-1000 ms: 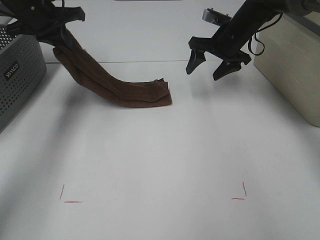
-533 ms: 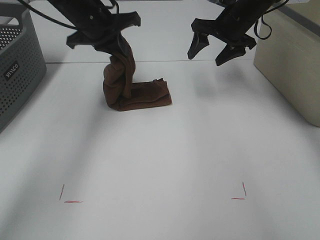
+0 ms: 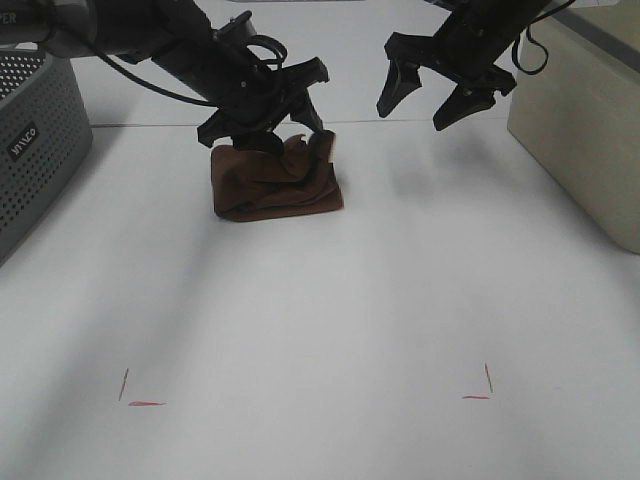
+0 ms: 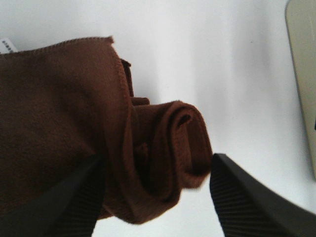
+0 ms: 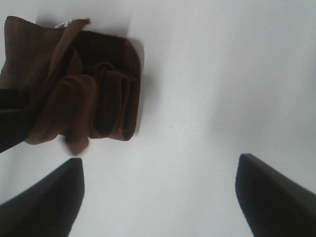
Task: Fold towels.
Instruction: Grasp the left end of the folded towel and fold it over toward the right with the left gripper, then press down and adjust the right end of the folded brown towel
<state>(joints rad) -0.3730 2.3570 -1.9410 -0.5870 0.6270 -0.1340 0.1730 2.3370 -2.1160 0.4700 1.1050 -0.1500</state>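
Towel (image 3: 275, 185) bunched on table (image 3: 320, 300); left fingers (image 4: 64, 197) parted astride it, right fingers (image 5: 49, 197) wide, empty; basket (image 3: 40, 150) interior hidden.

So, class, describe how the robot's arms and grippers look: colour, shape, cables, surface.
The left arm and right arm are black. The left gripper and right gripper each carry two tapering, pointed fingers on a wider crossbar. Thin black cables loop beside the arms. Close up, the left fingers look smooth and plain. No markings are visible on them.
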